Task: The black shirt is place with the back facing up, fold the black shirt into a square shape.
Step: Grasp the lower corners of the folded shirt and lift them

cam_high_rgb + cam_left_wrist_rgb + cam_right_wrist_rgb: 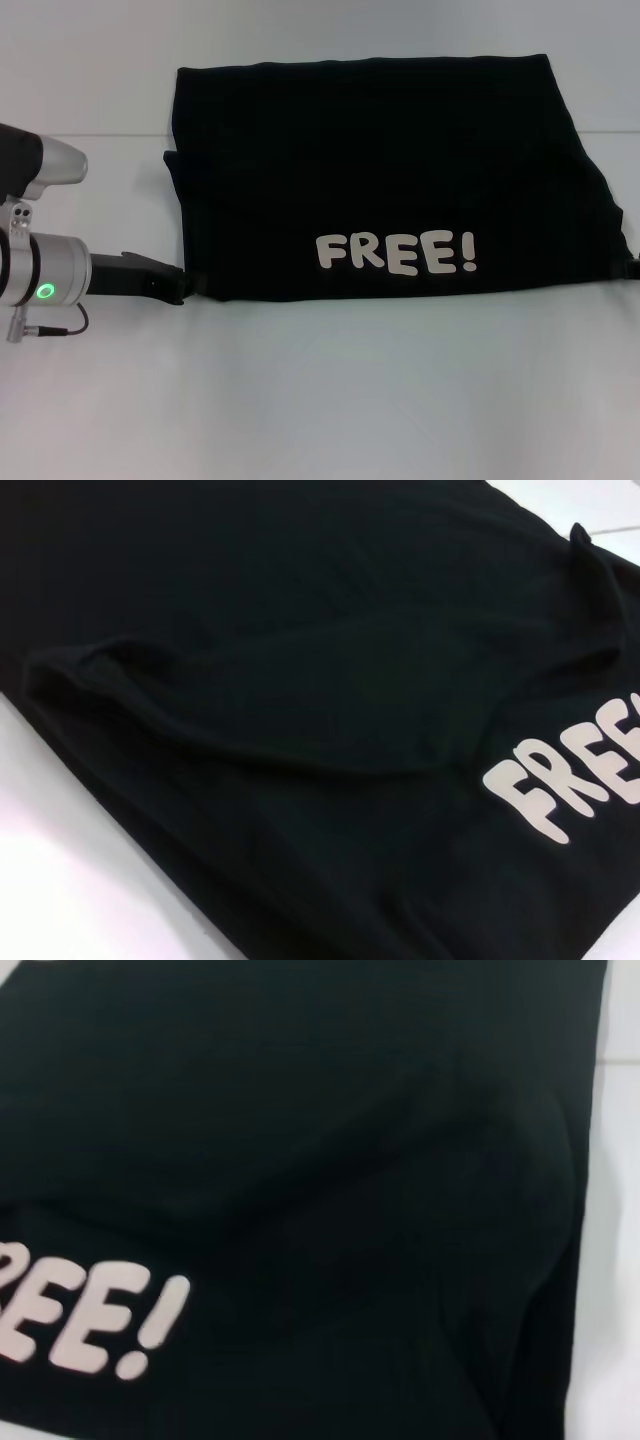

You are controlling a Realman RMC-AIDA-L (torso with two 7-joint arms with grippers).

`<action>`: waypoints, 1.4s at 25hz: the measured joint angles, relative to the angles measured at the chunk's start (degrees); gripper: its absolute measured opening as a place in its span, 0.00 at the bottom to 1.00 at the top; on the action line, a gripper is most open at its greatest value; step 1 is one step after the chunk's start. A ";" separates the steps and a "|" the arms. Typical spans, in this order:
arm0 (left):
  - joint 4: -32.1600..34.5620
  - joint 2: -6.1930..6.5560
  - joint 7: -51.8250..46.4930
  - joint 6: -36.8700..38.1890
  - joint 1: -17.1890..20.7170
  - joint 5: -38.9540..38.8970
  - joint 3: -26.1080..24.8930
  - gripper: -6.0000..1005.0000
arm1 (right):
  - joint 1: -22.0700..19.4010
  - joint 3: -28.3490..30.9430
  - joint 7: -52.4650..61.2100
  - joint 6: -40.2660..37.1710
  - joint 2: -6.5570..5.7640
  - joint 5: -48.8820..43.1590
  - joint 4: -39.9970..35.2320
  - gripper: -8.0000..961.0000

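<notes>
The black shirt (pixel 400 190) lies folded across the white table (pixel 320 400), its "FREE!" lettering (pixel 396 254) facing up along the near edge. My left gripper (pixel 178 287) touches its near-left corner, my right gripper (pixel 634 266) its near-right corner; the left is shut, but I cannot tell how my right fingers stand.

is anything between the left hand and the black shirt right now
Nothing visible. The left hand reaches the black shirt at its near left corner, with only bare white table around it. The right hand barely shows at the shirt's right edge.
</notes>
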 joint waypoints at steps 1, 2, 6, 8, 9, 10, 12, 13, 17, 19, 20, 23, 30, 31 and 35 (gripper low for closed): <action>-0.02 0.00 -0.01 -0.04 -0.03 0.01 0.00 0.01 | 0.14 0.00 0.35 0.41 0.00 -0.64 0.32 0.59; -0.03 -0.01 -0.01 -0.05 -0.04 0.02 0.00 0.01 | 0.28 0.00 0.71 0.79 0.04 -1.29 0.49 0.56; -0.05 0.05 -0.03 -0.08 -0.04 0.05 -0.07 0.01 | 0.50 -0.01 1.16 1.28 0.46 -2.22 0.47 0.45; -0.04 0.06 -0.03 -0.08 -0.04 0.05 -0.09 0.01 | 0.27 0.20 1.05 0.88 0.67 -1.83 -0.02 0.40; -0.04 0.07 -0.04 -0.09 -0.03 0.06 -0.10 0.01 | 0.15 0.33 0.97 0.75 0.73 -1.65 -0.20 0.37; -0.03 0.07 -0.04 -0.09 -0.03 0.06 -0.12 0.01 | 0.04 0.46 0.88 0.61 0.74 -1.55 -0.31 0.34; -0.03 0.07 -0.04 -0.05 -0.02 0.06 -0.16 0.01 | -0.25 0.59 0.67 0.22 0.74 -1.23 -0.56 0.27; -0.04 0.07 -0.04 0.01 0.00 0.07 -0.18 0.01 | -0.42 0.62 0.50 -0.05 0.73 -0.94 -0.65 0.22; 0.30 0.10 -0.11 0.60 0.36 0.09 -0.33 0.01 | -1.61 0.71 -1.04 -2.41 0.28 1.75 -0.86 0.07; 0.99 0.32 -0.40 1.77 0.73 0.11 -0.39 0.01 | -2.45 0.76 -1.37 -3.61 0.06 2.98 -1.46 0.04; 1.63 0.47 -0.73 2.64 1.11 0.11 -0.43 0.01 | -2.98 0.78 -1.47 -4.31 0.05 3.54 -2.09 0.03; 3.83 0.71 -1.59 4.68 2.48 0.05 -0.57 0.01 | -5.06 0.82 -1.86 -6.89 0.51 5.18 -4.85 0.01; 6.01 1.05 -1.77 8.26 4.54 0.18 -2.71 0.01 | -10.26 0.87 -2.79 -12.77 1.27 9.68 -9.06 0.01; 6.01 1.05 -1.77 8.26 4.54 0.18 -2.71 0.01 | -10.26 0.87 -2.79 -12.77 1.27 9.68 -9.06 0.01; 6.70 1.27 -1.76 9.45 5.20 0.21 -3.51 0.01 | -12.38 1.59 -3.96 -14.33 1.61 12.92 -10.19 0.01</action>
